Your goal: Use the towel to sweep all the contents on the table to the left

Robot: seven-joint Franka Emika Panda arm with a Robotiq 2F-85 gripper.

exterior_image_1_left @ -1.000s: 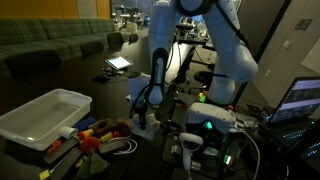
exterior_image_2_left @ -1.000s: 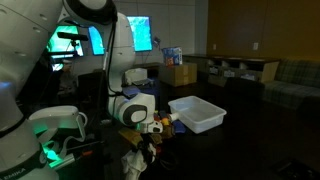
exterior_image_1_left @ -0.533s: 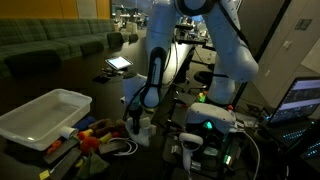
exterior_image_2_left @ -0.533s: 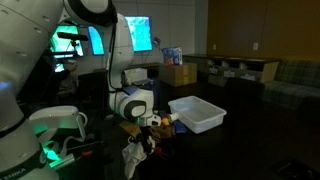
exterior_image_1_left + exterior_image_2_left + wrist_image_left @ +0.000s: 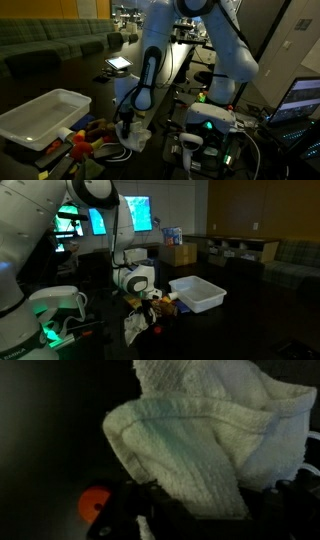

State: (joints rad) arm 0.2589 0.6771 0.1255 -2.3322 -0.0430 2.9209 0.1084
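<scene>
Towel, white and crumpled, is bunched in the jaws, which are clenched on it. In the wrist view it fills most of the frame, with a small orange thing low beside it. In both exterior views it hangs from the arm low over the bench, just beside a clutter of small colourful items; whether it touches the surface is unclear. A white bin sits near that clutter.
</scene>
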